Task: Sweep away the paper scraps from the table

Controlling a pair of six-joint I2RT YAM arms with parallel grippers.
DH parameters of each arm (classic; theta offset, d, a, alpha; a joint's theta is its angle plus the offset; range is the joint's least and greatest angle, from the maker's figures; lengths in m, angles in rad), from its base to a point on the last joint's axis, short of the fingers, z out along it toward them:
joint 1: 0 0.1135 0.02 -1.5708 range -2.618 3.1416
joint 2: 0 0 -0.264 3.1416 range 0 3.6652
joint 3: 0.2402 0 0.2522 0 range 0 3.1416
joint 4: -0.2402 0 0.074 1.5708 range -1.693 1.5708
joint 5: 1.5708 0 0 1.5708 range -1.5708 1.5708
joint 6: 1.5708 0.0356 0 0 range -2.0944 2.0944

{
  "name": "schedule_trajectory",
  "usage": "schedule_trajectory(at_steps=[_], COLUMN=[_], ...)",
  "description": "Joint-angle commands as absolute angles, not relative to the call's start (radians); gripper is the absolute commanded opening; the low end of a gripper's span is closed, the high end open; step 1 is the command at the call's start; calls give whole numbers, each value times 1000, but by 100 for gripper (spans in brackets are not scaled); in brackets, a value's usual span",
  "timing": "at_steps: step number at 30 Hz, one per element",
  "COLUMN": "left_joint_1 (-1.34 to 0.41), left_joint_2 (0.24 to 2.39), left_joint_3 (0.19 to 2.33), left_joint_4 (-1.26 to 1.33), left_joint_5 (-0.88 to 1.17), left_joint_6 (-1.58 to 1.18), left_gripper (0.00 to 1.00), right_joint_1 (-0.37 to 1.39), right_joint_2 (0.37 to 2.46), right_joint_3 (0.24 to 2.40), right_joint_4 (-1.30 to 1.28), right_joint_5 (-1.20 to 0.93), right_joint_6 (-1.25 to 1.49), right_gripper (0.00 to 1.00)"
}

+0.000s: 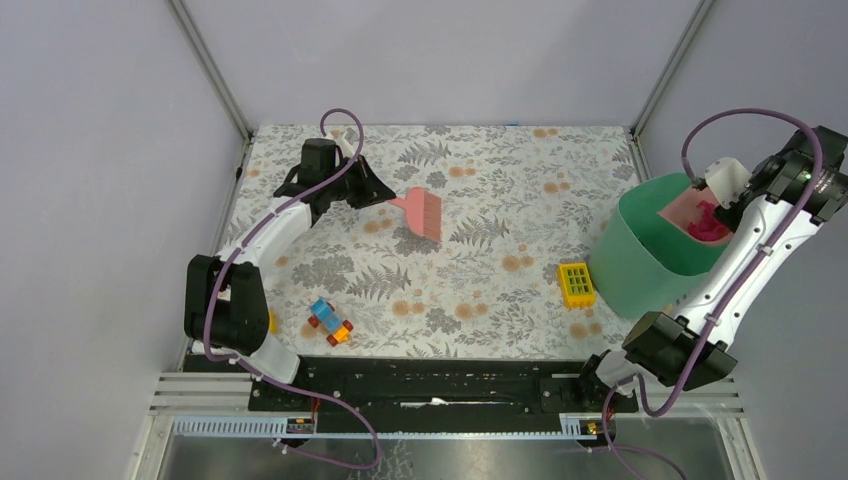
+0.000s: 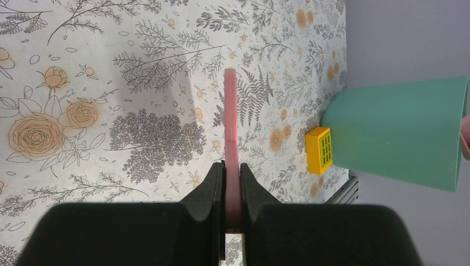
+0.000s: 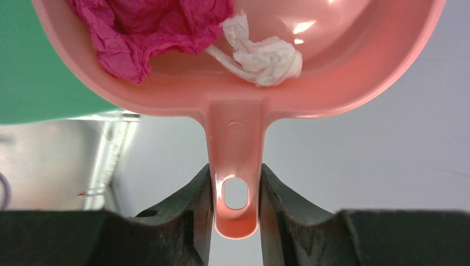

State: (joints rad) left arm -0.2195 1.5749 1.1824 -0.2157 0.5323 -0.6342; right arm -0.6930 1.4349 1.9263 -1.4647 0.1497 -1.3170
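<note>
- Right gripper (image 3: 235, 183) clenched on dustpan (image 3: 332, 66) handle, holding it tilted over green bin (image 1: 640, 265).
- Left gripper (image 2: 231, 180) clamped on pink brush (image 2: 230, 122), out over the far half of the worktop (image 1: 480, 160).
- Magenta and white scraps (image 3: 161, 27) lying in the dustpan, not yet in the bin.
- No loose scraps visible on worktop from above; sweeping judged done, only tipping out left.
- Bricks (image 1: 330, 322) and yellow block (image 1: 576, 284) resting on worktop.
- No readable brand, label or writing anywhere.
</note>
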Motion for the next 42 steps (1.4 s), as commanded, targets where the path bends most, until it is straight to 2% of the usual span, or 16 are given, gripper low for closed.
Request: schedule_trajectory(at_steps=[1,4,11,42], left_joint_1=[-215,-214,-215,-215], left_joint_2=[1565,1566,1566,1575], left_joint_3=[1196,1195,1196,1199], left_joint_4=[-164,-164,-164,-165], left_joint_5=[568,571,569,579], left_joint_6=[-645,-645,-641,-641], left_gripper=[0,0,0,0], right_joint_1=[-696,-696,-695,-696], right_joint_2=[1435,1410,1354,1331], right_joint_3=[1889,1824,1736,1718], right_joint_4=[-1309,-1175,-1040,-1024], right_joint_5=[322,369,374,345], right_joint_6=[-1500,-1576,-1690,-1707], right_gripper=[0,0,0,0])
